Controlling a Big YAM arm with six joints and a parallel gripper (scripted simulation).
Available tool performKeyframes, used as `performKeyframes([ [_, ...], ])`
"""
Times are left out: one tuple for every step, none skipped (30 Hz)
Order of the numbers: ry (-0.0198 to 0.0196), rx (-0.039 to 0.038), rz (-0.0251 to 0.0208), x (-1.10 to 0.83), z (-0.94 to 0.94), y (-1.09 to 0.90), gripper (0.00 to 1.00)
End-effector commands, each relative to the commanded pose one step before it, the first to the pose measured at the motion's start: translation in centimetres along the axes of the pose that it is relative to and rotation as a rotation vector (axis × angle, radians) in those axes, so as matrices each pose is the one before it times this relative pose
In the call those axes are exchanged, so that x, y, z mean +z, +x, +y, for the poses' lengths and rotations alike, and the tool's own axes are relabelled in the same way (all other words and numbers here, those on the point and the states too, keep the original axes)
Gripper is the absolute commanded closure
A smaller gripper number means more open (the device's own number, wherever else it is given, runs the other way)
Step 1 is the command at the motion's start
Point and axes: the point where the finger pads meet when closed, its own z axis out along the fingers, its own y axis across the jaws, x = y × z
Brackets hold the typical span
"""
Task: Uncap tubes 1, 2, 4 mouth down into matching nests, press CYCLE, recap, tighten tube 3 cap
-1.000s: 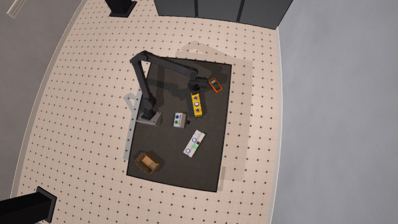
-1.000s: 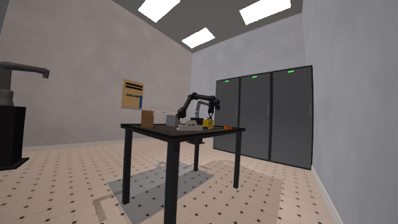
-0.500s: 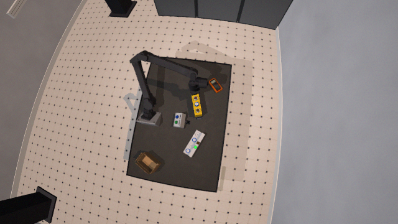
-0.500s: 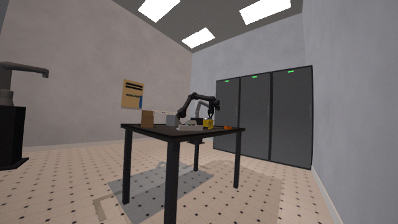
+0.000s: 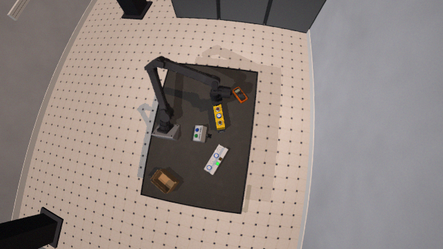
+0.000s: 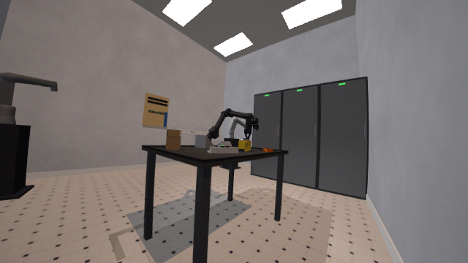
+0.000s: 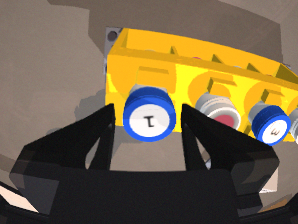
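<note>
Straddling round, blue-rimmed cap 1 (image 7: 149, 116) | tool (image 7: 148, 110) (image 6: 247, 136) fingers apart | station (image 5: 221, 126) (image 6: 244, 145) (image 7: 116, 67) yellow, blocky

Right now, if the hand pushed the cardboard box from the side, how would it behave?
The box would probably slide rather than roll, given its flat sides. It looks light for its size, since its open top shows a mostly hollow inside. Its walls look like thin card, so a hard push might bend them.
</note>
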Motion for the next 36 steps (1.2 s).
performKeyframes([
  [-0.00506,-0.00518,0.01297,0.934,0.134,-0.31,0.51],
  [0.0,-0.00034,0.0,0.0,0.0,0.0,1.0],
  [0.0,-0.00005,0.0,0.0,0.0,0.0,1.0],
  [-0.00007,-0.00117,-0.00002,0.0,0.001,0.0,1.0],
  [0.0,-0.00026,0.0,0.0,0.0,0.0,1.0],
  [0.0,0.0,0.0,0.0,0.0,0.0,1.0],
  [0.0,0.0,0.0,0.0,0.0,0.0,1.0],
  [0.0,0.0,0.0,0.0,0.0,0.0,1.0],
  [0.0,0.0,0.0,0.0,0.0,0.0,1.0],
  [0.0,0.0,0.0,0.0,0.0,0.0,1.0],
  [0.0,0.0,0.0,0.0,0.0,0.0,1.0],
  [0.0,0.0,0.0,0.0,0.0,0.0,1.0],
  [0.0,0.0,0.0,0.0,0.0,0.0,1.0],
  [0.0,0.0,0.0,0.0,0.0,0.0,1.0],
  [0.0,0.0,0.0,0.0,0.0,0.0,1.0],
  [0.0,0.0,0.0,0.0,0.0,0.0,1.0],
  [-0.0001,0.03628,0.00028,0.014,-0.006,0.017,1.0],
  [-0.0001,0.03364,0.00031,0.015,-0.007,0.018,1.0],
  [0.00002,0.03323,-0.00009,-0.005,0.001,-0.005,1.0],
  [0.00002,0.03324,-0.00009,-0.004,0.001,-0.005,1.0],
  [0.00001,0.03329,-0.00003,-0.002,0.0,-0.002,1.0],
  [-0.00003,0.03353,0.0002,0.009,-0.006,0.011,1.0],
  [-0.00015,0.03466,0.00133,0.064,-0.032,0.07,1.0],
  [-0.00011,0.03441,0.00111,0.052,-0.032,0.056,1.0],
  [-0.00006,0.03425,0.00094,0.044,-0.028,0.047,1.0],
  [0.00037,0.03376,0.00046,0.022,-0.021,0.022,1.0],
  [0.00043,0.03333,0.00001,0.005,-0.007,0.0,1.0],
  [0.00001,0.03333,0.0,0.002,0.0,0.0,1.0],
  [0.00001,0.03333,0.0,0.0,0.0,0.0,1.0],
  [0.00001,0.03333,0.0,0.001,0.0,0.0,1.0],
  [0.00001,0.03333,0.0,0.001,0.0,0.0,1.0],
  [0.0,0.0,0.0,0.0,0.0,0.0,1.0],
  [0.0,0.0,0.0,0.0,0.0,0.0,1.0],
  [-0.00003,0.03307,-0.00027,-0.007,0.009,0.003,1.0],
  [0.0,0.03332,-0.00001,0.0,0.0,0.0,1.0],
  [0.00001,0.03334,0.00001,0.001,0.0,0.0,1.0],
])
